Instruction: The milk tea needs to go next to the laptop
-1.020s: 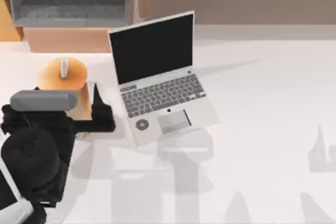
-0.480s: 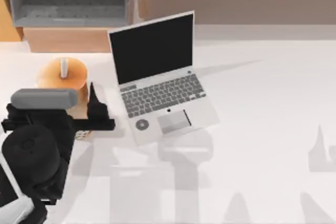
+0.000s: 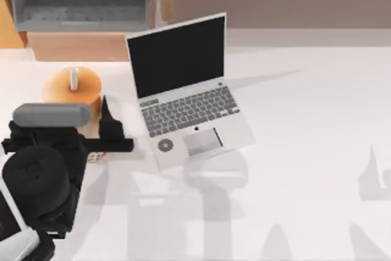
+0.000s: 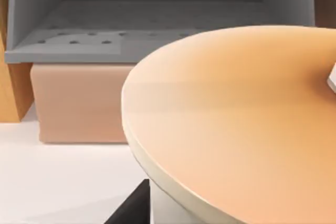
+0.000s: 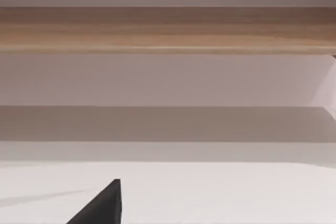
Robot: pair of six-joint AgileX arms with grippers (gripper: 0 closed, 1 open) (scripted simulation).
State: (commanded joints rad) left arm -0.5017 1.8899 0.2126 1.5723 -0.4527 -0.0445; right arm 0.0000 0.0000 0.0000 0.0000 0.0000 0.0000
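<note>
The milk tea (image 3: 72,87) stands at the laptop's (image 3: 189,99) nine o'clock, just beside it on the surface (image 3: 305,151). The left end effector (image 3: 91,123) straddles the cup at its six o'clock with fingers spread wide. Judging by this, the cup is just being gripped and placement is still to come; the right arm is parked.

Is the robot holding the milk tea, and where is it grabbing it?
It looks that way, though the grip is partly hidden. The left tool is around the milk tea, on the cup's side below its orange lid, left of the laptop.
</note>
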